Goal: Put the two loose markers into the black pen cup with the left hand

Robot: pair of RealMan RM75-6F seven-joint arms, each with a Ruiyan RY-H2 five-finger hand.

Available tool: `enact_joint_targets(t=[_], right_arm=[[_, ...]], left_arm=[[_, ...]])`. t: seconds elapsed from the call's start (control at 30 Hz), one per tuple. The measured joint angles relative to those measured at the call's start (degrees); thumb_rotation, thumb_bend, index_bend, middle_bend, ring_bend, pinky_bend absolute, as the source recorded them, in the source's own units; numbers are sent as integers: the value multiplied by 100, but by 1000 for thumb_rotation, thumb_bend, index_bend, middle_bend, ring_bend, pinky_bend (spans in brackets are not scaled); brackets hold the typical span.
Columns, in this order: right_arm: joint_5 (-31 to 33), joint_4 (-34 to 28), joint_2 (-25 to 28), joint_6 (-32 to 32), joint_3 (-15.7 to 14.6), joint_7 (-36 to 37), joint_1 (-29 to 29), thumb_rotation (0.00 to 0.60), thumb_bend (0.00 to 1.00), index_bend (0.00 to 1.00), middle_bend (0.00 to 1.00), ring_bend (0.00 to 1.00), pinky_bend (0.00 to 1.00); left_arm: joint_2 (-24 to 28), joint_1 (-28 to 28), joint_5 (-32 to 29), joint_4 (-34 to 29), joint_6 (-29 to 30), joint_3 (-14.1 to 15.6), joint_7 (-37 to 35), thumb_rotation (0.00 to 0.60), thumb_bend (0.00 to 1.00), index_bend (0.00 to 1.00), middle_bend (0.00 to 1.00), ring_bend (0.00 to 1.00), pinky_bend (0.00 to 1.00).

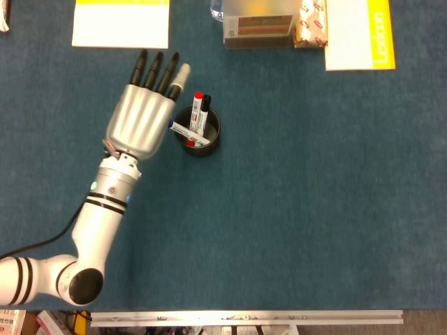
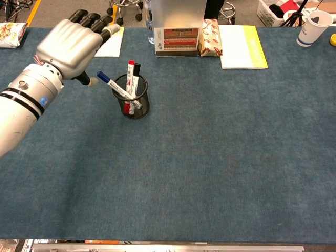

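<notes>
The black mesh pen cup [image 1: 202,134] [image 2: 136,99] stands on the blue table left of centre. Three markers stick out of it: a red-capped one [image 1: 198,106] [image 2: 130,74], a black-capped one [image 1: 205,109] [image 2: 136,74], and a blue-capped one [image 1: 183,130] [image 2: 111,84] leaning out to the left. My left hand [image 1: 142,116] [image 2: 72,41] hovers left of the cup with fingers stretched out and nothing in it, clear of the markers. My right hand shows in neither view.
At the table's far edge lie a white-and-yellow pad [image 1: 121,23] [image 2: 112,44], a clear box with a printed label [image 1: 258,26] [image 2: 177,38], a snack packet [image 2: 211,37] and a yellow-edged book [image 1: 359,33] [image 2: 240,46]. A paper cup [image 2: 309,27] stands far right.
</notes>
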Motion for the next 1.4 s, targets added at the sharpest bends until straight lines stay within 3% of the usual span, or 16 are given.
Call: enact_joint_targets(t=[0.37,0.5,0.6,0.7,1.0,1.2,1.4], right_arm=[[-57,-41,24,83,2,18,-22,600,115,476,392,418,438],[-93,-64,48,172,19,25,-44,600,116,476,392,418,438],[-103,-79,60,233,37,10,-62,600,116,476,392,418,438],[-113,-100,74,287,52,-8,-81,600,116,476,392,418,438],[-141,-151,128,422,86,-31,-126,600,115,476,392,418,438],[-224,-252,169,629,90,-147,-203,600,115,476,392,418,438],[-272,-389,215,891,89,-368,-333,600,115,477,392,418,438]], left_arm=[[657,283,-480,-705,667,-135,577,600,139,2,0,0,7],[1005,546,-547,-1042,1013,-133,542,600,194,138,0,0,13],[1175,779,-540,-1228,1151,-90,262,600,222,277,0,0,13],[1359,1041,-421,-1354,1246,22,-202,600,222,329,4,0,13],[1948,1870,472,-1274,1314,654,-1556,600,222,362,83,6,13],[2072,2291,1157,-878,1406,887,-2474,600,222,391,177,154,36],[2071,2648,1949,78,1474,1164,-3214,600,222,402,217,175,63]])
